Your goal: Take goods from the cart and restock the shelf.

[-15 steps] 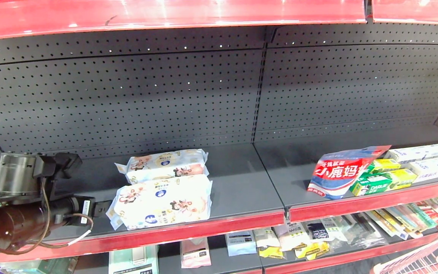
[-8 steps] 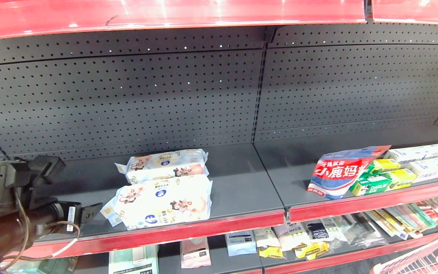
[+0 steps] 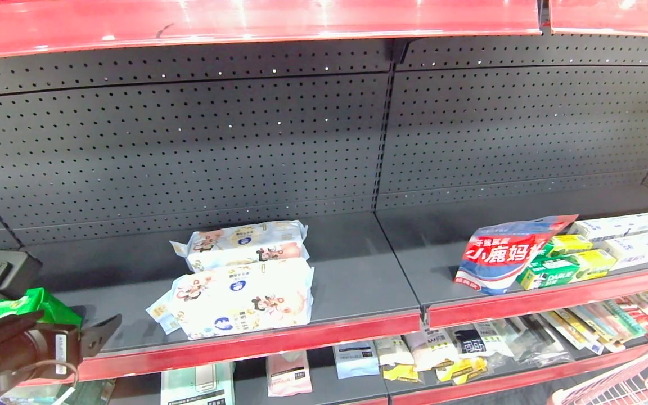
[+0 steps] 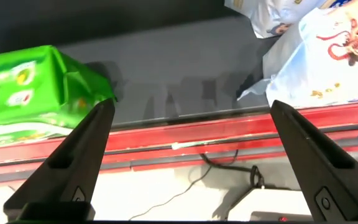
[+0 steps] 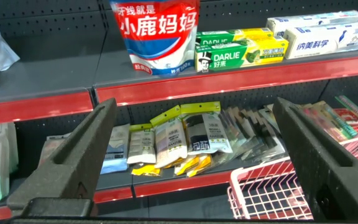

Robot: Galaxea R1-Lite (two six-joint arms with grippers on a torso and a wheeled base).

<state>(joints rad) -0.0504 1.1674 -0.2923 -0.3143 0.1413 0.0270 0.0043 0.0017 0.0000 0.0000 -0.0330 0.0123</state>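
At 8 o'clock, a green soft film-wrapped pack (image 3: 31, 304) lies on the dark grey metal shelf (image 3: 358, 275); left gripper (image 4: 192, 106) just before it, spread wide, empty. Likely light, squashy, slippery: grip across its middle. Right gripper (image 5: 196, 102) near the pink wire cart (image 5: 272, 193) at 4 o'clock: spread wide, empty.

Grey perforated back panel (image 3: 217, 146): matt metal.
Red shelf-edge strip (image 3: 279, 340): glossy.
White wipes pack (image 3: 245, 298): crinkled plastic film.

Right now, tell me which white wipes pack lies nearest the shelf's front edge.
The front pack, almost at the red edge; the other pack lies behind it.
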